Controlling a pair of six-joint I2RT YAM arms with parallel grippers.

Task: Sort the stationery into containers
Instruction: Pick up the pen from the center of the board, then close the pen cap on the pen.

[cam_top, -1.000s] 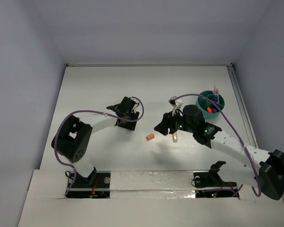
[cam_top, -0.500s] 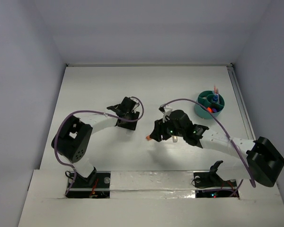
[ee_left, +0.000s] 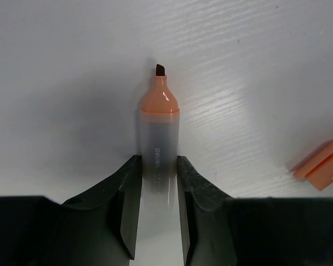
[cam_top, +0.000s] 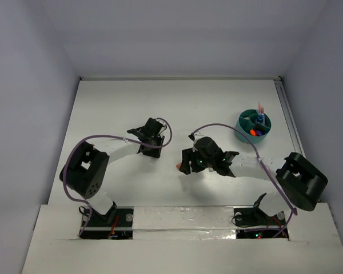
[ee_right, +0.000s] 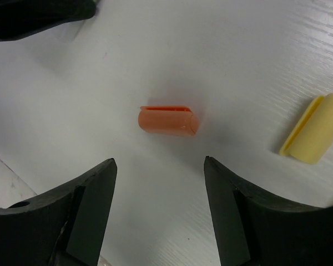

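My left gripper (cam_top: 150, 138) is shut on the grey barrel of an uncapped orange highlighter (ee_left: 160, 111), whose tip points away over the table; the fingers (ee_left: 130, 183) press both its sides. The orange stub (ee_right: 168, 121), a short cap, lies on the table just ahead of my open, empty right gripper (ee_right: 160, 163). In the top view the stub (cam_top: 177, 166) peeks out at the left edge of the right gripper (cam_top: 186, 162). It also shows in the left wrist view (ee_left: 322, 172). The teal organiser (cam_top: 242, 132) stands far right with several pens upright in it.
A yellow cap (ee_right: 316, 136) lies on the table to the right of the orange stub. The left gripper's dark body (ee_right: 39, 16) shows at the top left of the right wrist view. A rail (cam_top: 288, 117) runs along the table's right edge.
My right arm has swung left from near the organiser and now hangs over the orange stub, jaws open. The left gripper has barely moved.
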